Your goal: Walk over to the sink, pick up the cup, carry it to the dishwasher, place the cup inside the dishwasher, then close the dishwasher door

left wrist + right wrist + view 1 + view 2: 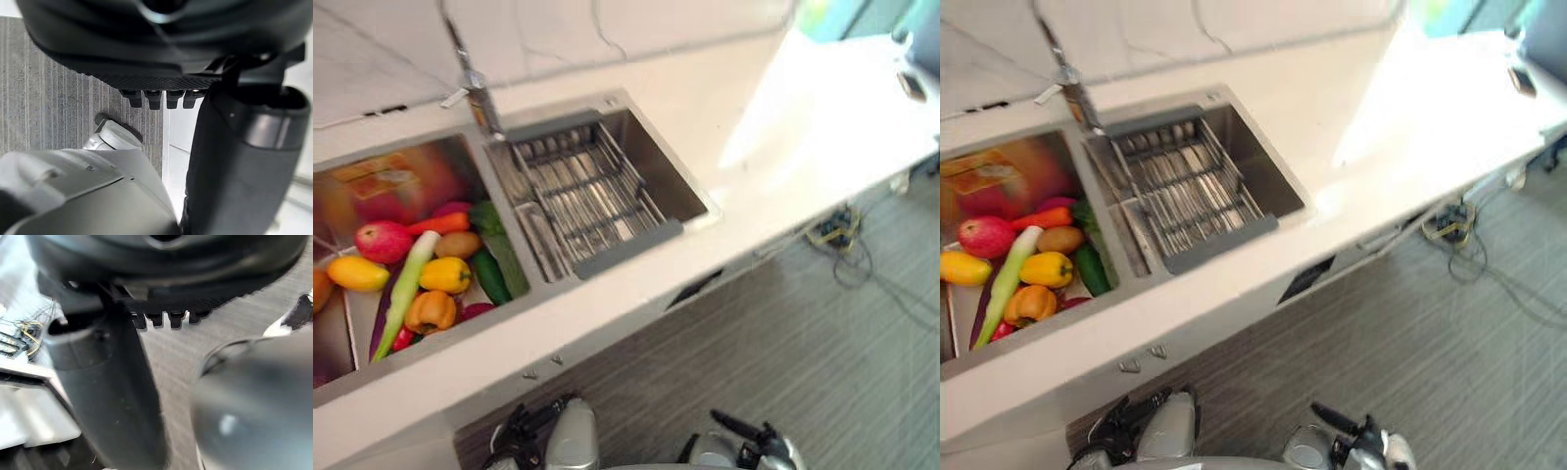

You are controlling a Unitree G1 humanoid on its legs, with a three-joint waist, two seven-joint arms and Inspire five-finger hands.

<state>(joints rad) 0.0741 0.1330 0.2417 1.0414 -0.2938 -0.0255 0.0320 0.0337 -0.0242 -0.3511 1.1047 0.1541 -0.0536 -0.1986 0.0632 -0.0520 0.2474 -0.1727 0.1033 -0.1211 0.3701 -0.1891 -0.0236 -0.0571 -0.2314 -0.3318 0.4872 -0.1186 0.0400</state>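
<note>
A steel double sink [697, 204] is set into the white counter ahead of me. Its right basin holds a grey-framed metal drying rack [585, 191]. Its left basin is piled with fruit and vegetables [431, 269]. A chrome tap [475, 93] stands behind the divider. My left hand [522, 429] hangs low at my side, short of the counter, fingers relaxed and holding nothing; its thumb [234, 161] looms in the left wrist view. My right hand [746, 438] hangs the same way, with its thumb [107, 396] over the floor.
The white counter [822, 117] runs away to the right, with a small dark object [911, 83] at its far end. Grey striped flooring [783, 343] lies between me and the cabinets. A tangle of cables [837, 233] sits on the floor under the counter's right part.
</note>
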